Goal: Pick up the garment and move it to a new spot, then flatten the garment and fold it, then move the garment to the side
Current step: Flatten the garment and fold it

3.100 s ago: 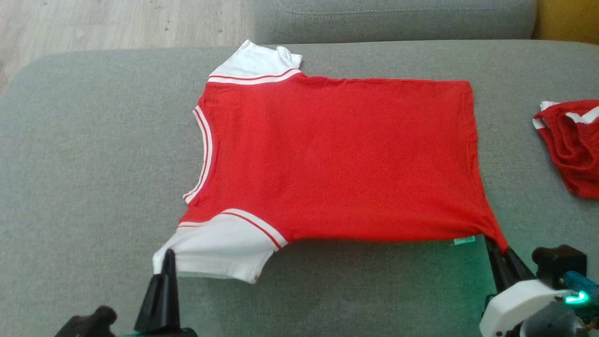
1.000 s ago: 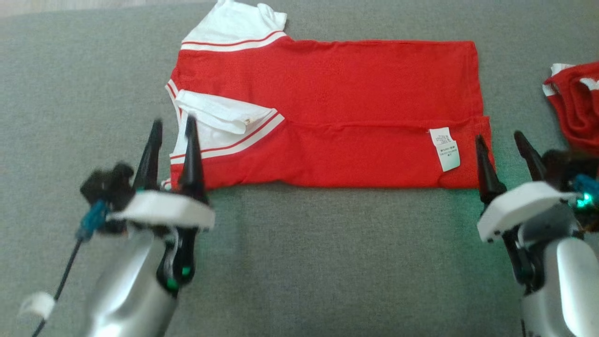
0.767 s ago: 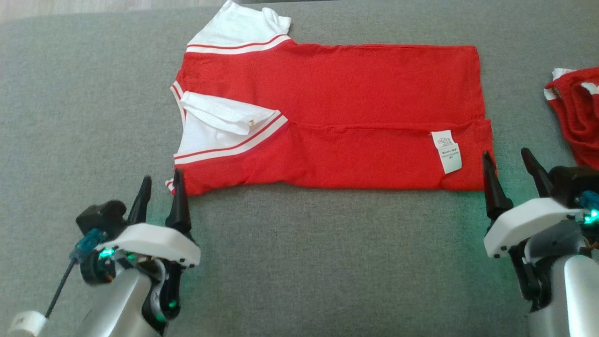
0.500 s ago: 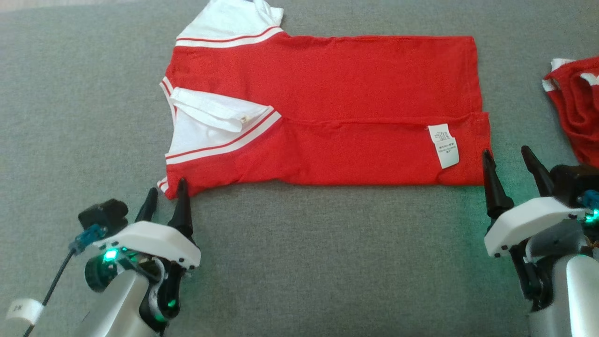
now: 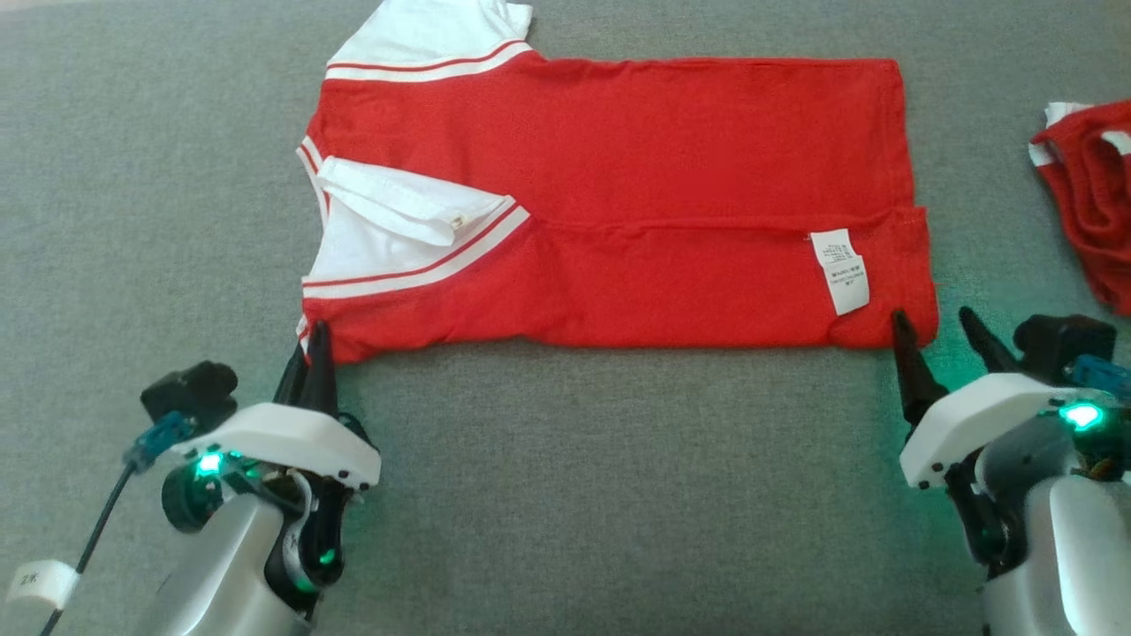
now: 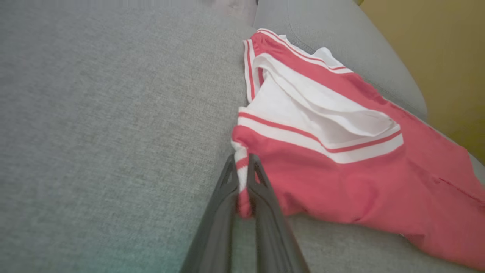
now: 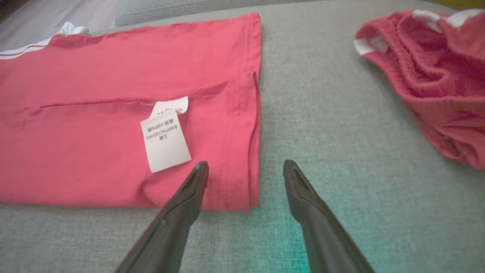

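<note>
Left gripper (image 5: 309,346) at lower left of the head view, silver forearm slanting up from the bottom edge, green light lit on the wrist; fingers clenched tight on the near-left corner of the garment (image 5: 663,177), with a striped fold of hem pinched between the tips in the left wrist view. Blue-ended cable (image 5: 97,530) trailing off the wrist, with a white tag (image 5: 35,583) on it, its marking too small to read. Garment itself: red shirt with white sleeves, flat on the grey cushion (image 5: 565,486), long side across the view, near edge folded over toward the middle; near sleeve (image 5: 398,212) folded onto the red body, far sleeve (image 5: 433,35) sticking out at the top left. White care label (image 5: 839,269) exposed on the folded flap toward the right end; several lines of small print, "100%" just about legible in the right wrist view, the rest unclear. Right gripper (image 5: 934,320) at lower right, forearm rising from the bottom edge, green light on; jaws spread wide, straddling the side hem at the near-right corner, one finger over red cloth, the other over bare cushion; contact with the cloth not determinable. Second red garment (image 5: 1087,203), crumpled, at the right edge, well apart from the shirt.
</note>
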You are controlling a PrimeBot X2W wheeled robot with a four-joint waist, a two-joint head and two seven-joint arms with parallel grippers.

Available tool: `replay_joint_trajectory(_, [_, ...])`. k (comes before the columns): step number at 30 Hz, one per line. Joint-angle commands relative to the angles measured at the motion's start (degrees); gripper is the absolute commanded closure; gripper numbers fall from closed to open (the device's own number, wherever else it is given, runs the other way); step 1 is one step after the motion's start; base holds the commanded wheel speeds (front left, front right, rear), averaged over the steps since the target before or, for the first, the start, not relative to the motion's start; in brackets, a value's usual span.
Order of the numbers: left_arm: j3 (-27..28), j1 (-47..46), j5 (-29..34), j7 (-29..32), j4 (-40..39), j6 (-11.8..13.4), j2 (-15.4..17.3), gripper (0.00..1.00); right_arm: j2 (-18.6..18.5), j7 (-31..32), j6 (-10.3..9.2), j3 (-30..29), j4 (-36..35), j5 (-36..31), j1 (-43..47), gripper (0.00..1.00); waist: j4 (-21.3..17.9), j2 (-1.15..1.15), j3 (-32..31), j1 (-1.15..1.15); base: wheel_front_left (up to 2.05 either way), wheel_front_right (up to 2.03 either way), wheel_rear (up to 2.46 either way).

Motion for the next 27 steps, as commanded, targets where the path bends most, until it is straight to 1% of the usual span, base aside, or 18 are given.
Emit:
replay_joint_trajectory(1, [2.47, -1.64, 0.49, -0.88, -2.11, -0.37, 1.22, 1.00, -0.29, 0.00, -0.04, 0.92, -0.94, 0.78, -1.86, 0.00, 0.25, 0.00, -0.09, 0.00, 0.00, 0.00, 0.00])
replay_joint_trajectory(2, [2.56, -1.51, 0.74, -1.44, -2.95, -0.29, 1.39, 1.00, -0.29, 0.24, -0.04, 0.79, 1.67, 2.28, -2.52, 0.03, 0.54, 0.00, -0.18, 0.00, 0.00, 0.00, 0.00])
replay_joint_trajectory(3, [2.56, -1.41, 0.83, -1.63, -3.44, -0.28, 1.48, 1.00, -0.29, 0.19, -0.04, 0.81, 2.96, 2.75, -2.92, 0.24, 0.67, 0.00, -0.21, 0.00, 0.00, 0.00, 0.00])
replay_joint_trajectory(4, [2.57, -1.29, 0.90, -1.82, -3.93, -0.27, 1.55, 1.00, -0.29, 0.15, -0.04, 0.78, 4.31, 3.36, -3.31, 0.50, 0.84, 0.00, -0.26, 0.00, 0.00, 0.00, 0.00])
replay_joint_trajectory(6, [2.59, -1.02, 1.16, -2.20, -4.89, -0.05, 1.73, 1.00, -0.29, -0.06, -0.04, 0.84, 6.82, 4.94, -4.07, 0.76, 1.15, 0.00, -0.45, 0.00, 0.00, 0.00, 0.00])
replay_joint_trajectory(7, [2.58, -0.84, 1.31, -2.40, -5.36, 0.05, 1.83, 1.00, -0.29, -0.36, -0.04, 0.87, 7.78, 5.22, -4.39, 0.93, 1.28, 0.00, -0.61, 0.00, 0.00, 0.00, 0.00])
replay_joint_trajectory(8, [2.60, -0.62, 1.41, -2.61, -5.86, 0.13, 1.95, 1.00, -0.29, -0.88, -0.04, 0.92, 8.43, 5.73, -4.70, 1.00, 1.37, 0.00, -0.81, 0.00, 0.00, 0.00, 0.00])
replay_joint_trajectory(10, [2.73, -0.03, 1.58, -3.02, -7.00, 0.29, 2.30, 1.00, -0.29, -1.81, -0.04, 0.88, 9.27, 7.06, -5.02, 1.00, 1.42, 0.00, -1.40, 0.00, 0.00, 0.00, 0.00])
replay_joint_trajectory(12, [2.83, 0.77, 1.79, -3.36, -8.42, 0.44, 2.83, 1.00, -0.29, -2.73, -0.04, 0.42, 9.13, 6.74, -4.84, 1.00, 1.47, 0.00, -2.24, 0.00, 0.00, 0.00, 0.00])
replay_joint_trajectory(15, [3.08, 3.37, 2.19, -3.70, -12.44, 1.29, 4.18, 1.00, -0.29, -3.24, -0.04, -0.22, 6.31, 7.38, -3.08, 1.00, 1.68, 0.00, -4.51, 0.00, 0.00, 0.00, 0.00])
replay_joint_trajectory(18, [2.94, 6.48, 2.55, -3.50, -16.38, 2.44, 5.32, 1.00, -0.29, -2.15, -0.04, 0.05, 2.36, 8.10, -0.24, 1.00, 1.90, 0.00, -6.56, 0.00, 0.00, 0.00, 0.00])
replay_joint_trajectory(19, [2.94, 6.48, 2.55, -3.50, -16.38, 2.44, 5.32, 1.00, -0.29, -2.15, -0.04, 0.05, 2.36, 8.10, -0.24, 1.00, 1.90, 0.00, -6.56, 0.00, 0.00, 0.00, 0.00])
replay_joint_trajectory(23, [2.53, 12.61, 2.46, -2.74, -23.05, 4.62, 6.61, 1.00, -0.29, 0.73, -0.04, -0.59, -4.36, 7.40, 5.86, 1.00, 2.34, 0.00, -8.98, 0.00, 0.00, 0.00, 0.00])
replay_joint_trajectory(27, [0.94, 20.88, 2.36, -1.62, -28.39, 7.37, 7.55, 1.00, -0.29, 3.78, -0.04, -1.79, -9.55, 6.46, 13.00, 1.00, 2.59, 0.00, -10.27, 0.00, 0.00, 0.00, 0.00])
